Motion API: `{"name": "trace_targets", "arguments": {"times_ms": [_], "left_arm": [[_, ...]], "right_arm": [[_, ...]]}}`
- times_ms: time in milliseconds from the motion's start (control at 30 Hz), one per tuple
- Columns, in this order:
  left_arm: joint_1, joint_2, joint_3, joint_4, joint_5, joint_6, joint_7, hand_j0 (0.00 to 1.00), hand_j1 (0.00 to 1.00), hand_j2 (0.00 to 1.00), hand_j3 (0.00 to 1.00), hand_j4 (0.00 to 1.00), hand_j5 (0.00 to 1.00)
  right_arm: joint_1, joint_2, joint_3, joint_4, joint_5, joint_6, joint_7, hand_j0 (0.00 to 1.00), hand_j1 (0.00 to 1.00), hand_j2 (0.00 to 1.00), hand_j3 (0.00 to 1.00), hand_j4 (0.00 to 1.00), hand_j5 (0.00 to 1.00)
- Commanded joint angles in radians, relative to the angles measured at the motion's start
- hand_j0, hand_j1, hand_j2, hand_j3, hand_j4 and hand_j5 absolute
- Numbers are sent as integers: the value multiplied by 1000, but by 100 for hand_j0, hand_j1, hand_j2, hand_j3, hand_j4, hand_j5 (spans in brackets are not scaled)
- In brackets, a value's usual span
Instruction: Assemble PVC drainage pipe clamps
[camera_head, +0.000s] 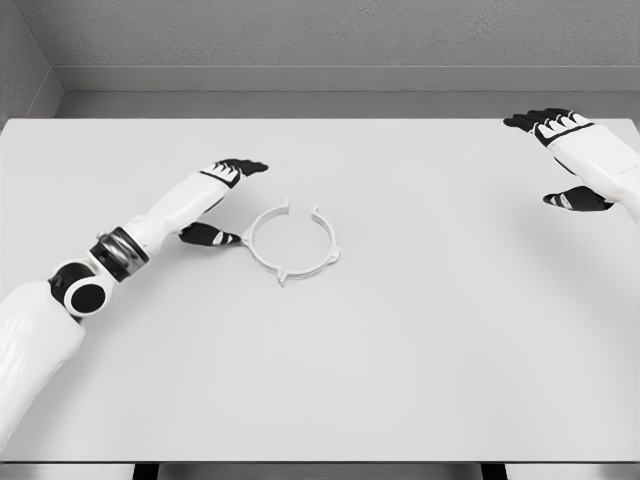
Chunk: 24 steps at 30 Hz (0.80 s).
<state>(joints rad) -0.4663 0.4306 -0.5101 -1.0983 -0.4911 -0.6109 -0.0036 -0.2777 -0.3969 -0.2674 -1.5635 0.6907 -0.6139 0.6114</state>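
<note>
Flanking the clamp ring (289, 243) — left hand (215, 200) near, right hand (570, 160) well apart.

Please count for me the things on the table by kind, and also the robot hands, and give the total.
White pipe clamp ring, lying flat on the table: 1
Robot hands, both open: 2 (left hand beside the ring, right hand far off at the right)
Total: 3

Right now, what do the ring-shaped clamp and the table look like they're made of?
The clamp looks like white moulded plastic, likely PVC: thin, matte, with small tabs and a gap at its far side. The table has a smooth, pale grey matte top, perhaps laminate or painted board; a render leaves that open.
</note>
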Motion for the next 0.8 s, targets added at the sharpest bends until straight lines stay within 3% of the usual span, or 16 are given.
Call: {"name": "trace_targets", "arguments": {"times_ms": [0,767], "left_arm": [[0,-3,1,3,5,0,1,100,100,100,100,100,100],[-6,-55,-8,14,5,0,1,100,100,100,100,100,100]], "right_arm": [[0,0,-1,0,-8,3,-1,100,100,100,100,100,100],[2,0,-1,0,-7,3,-1,100,100,100,100,100,100]]}}
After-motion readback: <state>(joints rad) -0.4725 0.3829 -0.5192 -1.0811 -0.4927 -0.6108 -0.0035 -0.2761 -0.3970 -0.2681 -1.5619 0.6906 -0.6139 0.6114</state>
